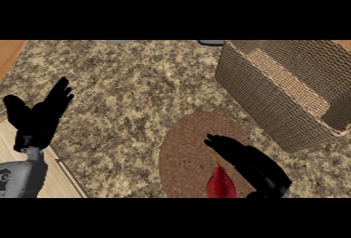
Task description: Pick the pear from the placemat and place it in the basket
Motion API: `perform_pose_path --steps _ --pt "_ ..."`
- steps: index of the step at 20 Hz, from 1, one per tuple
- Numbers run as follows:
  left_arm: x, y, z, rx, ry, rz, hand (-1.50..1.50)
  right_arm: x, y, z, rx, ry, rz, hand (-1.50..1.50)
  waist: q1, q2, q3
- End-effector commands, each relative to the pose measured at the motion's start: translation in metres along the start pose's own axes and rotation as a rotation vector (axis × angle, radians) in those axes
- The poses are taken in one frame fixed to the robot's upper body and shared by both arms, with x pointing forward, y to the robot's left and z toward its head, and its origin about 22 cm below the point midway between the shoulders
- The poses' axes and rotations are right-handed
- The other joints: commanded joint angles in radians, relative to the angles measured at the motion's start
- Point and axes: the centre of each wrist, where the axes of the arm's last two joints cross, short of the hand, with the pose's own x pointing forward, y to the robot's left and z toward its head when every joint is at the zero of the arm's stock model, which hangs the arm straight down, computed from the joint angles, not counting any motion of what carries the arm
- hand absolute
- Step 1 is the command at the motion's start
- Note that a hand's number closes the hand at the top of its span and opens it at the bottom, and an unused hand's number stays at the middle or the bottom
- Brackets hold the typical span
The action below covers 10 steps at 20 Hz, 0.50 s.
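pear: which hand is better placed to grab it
The right hand. It hovers over the placemat beside the pear, nearer the basket. The left hand rests open at the far left, off the placemat.

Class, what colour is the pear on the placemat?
The pear is dark red; it shows best in the head view.
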Motion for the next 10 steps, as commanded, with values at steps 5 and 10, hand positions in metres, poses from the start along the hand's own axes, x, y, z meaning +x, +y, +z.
perform_pose_path --steps 5,10 --pt "-0.002 0.010 0.001 -0.013 -0.006 0.013 0.00 -0.003 0.009 0.002 -0.001 0.044 0.048 -1.50 0.000 0.000 0.000" --pt "-0.011 -0.003 -0.004 0.012 0.008 0.000 0.00 0.001 0.045 -0.021 0.068 -0.006 0.179 1.50 0.002 0.001 0.000"
